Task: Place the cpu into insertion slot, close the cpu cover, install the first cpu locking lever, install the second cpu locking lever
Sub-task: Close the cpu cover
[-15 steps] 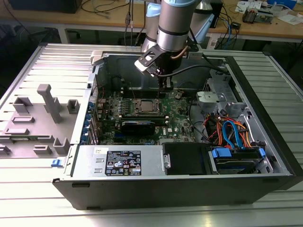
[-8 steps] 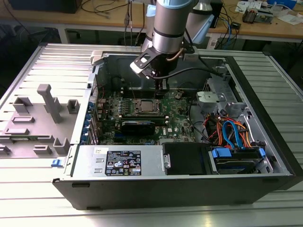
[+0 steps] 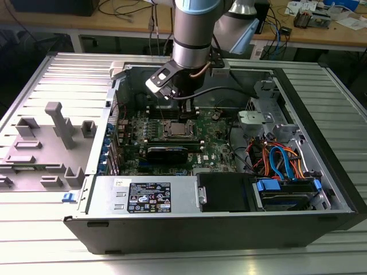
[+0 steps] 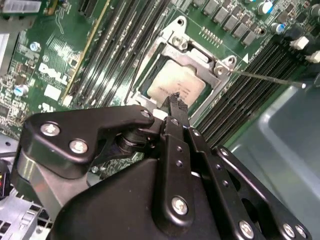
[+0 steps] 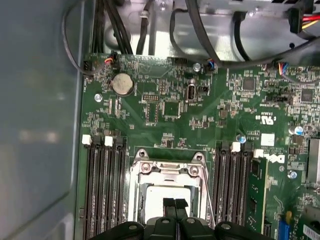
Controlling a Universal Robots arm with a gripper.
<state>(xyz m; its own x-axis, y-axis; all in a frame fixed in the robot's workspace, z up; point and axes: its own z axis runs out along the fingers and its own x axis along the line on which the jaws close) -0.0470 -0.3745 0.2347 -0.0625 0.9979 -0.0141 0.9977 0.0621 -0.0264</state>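
The cpu (image 4: pixel 172 82) lies flat in the insertion slot (image 4: pixel 177 42); the hand (image 4: pixel 176 102), pressed together, hangs just over it; a skewed push might jam it crooked.

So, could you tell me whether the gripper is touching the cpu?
Cannot tell: in the second wrist view the gripper tips overlap the cpu, and neither contact nor a gap shows plainly.

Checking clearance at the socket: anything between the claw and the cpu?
Nothing visible. In both wrist views the claw hangs directly over the cpu, whose bare metal top shows through the cut-out of the cpu cover. The cover frames the chip without lying across it. Whether claw and chip touch cannot be told.
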